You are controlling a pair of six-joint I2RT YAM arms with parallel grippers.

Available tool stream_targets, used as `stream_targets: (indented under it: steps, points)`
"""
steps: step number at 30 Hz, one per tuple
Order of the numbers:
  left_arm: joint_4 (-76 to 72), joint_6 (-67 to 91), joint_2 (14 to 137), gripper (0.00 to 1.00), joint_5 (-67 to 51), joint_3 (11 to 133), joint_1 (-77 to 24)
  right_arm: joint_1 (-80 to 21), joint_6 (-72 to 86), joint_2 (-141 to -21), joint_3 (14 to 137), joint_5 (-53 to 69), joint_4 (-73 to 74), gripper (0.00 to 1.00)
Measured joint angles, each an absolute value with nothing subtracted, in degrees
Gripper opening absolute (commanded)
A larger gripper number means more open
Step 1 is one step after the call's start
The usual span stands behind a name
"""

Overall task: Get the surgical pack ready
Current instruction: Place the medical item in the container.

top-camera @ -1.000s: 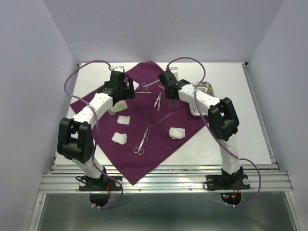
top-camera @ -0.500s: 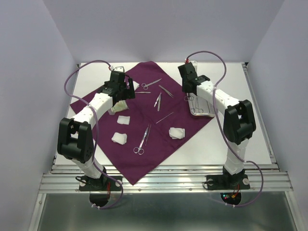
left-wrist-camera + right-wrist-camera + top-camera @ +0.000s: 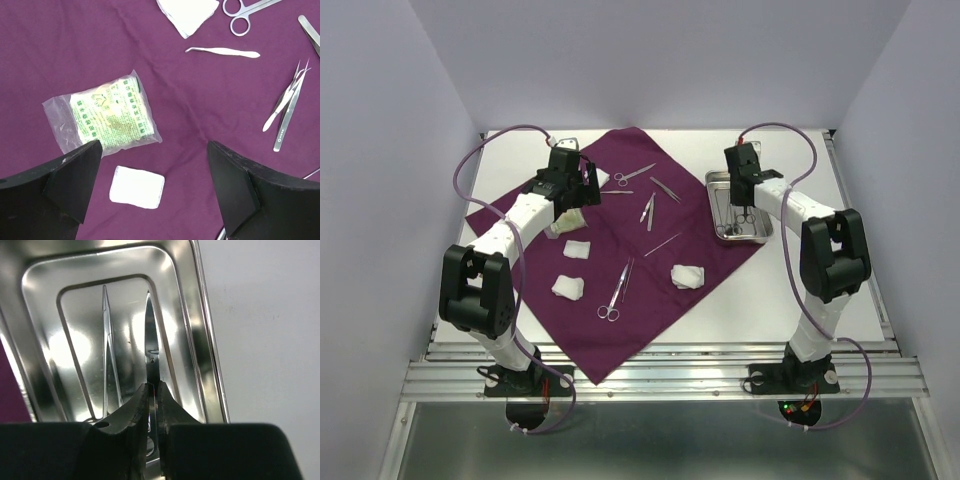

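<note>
A deep-purple cloth wrap (image 3: 650, 270) covers the table's middle. On it lie silver scissors (image 3: 616, 290), more instruments (image 3: 648, 208) and white gauze wads (image 3: 688, 275). The steel tray (image 3: 720, 226) sits at the cloth's right corner. My right gripper (image 3: 742, 208) is over the tray, shut on silver scissors (image 3: 151, 352) whose blades point into the tray (image 3: 197, 315); another instrument (image 3: 110, 355) lies inside. My left gripper (image 3: 572, 197) is open above the cloth, over a plastic packet with green print (image 3: 107, 120) and a gauze pad (image 3: 136, 187).
Scissor handles (image 3: 245, 12), a curved tweezer (image 3: 222, 51) and straight tweezers (image 3: 287, 100) lie on the cloth in the left wrist view. White bare table (image 3: 820, 270) lies right of the tray. Purple cables arch over both arms.
My right gripper carried the scissors from the cloth's upper middle rightward to above the steel tray. The left arm has not moved.
</note>
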State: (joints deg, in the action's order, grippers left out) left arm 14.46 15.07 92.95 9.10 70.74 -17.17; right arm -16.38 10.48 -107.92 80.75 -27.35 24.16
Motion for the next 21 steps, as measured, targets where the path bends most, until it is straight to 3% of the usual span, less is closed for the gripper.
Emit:
stream_targets:
  steps: [10,16,21]
  points:
    - [14.48,15.07,92.95,0.99,9.08,70.74,-17.17,-15.33,7.07,-108.77,76.88,-27.46,20.88,0.12]
    - [14.48,15.07,92.95,0.99,9.08,70.74,-17.17,-15.33,6.13,-110.08,76.88,-27.59,19.18,0.30]
    - [14.48,15.07,92.95,0.99,9.08,70.74,-17.17,-15.33,5.96,-110.30,76.88,-27.86,18.79,0.39]
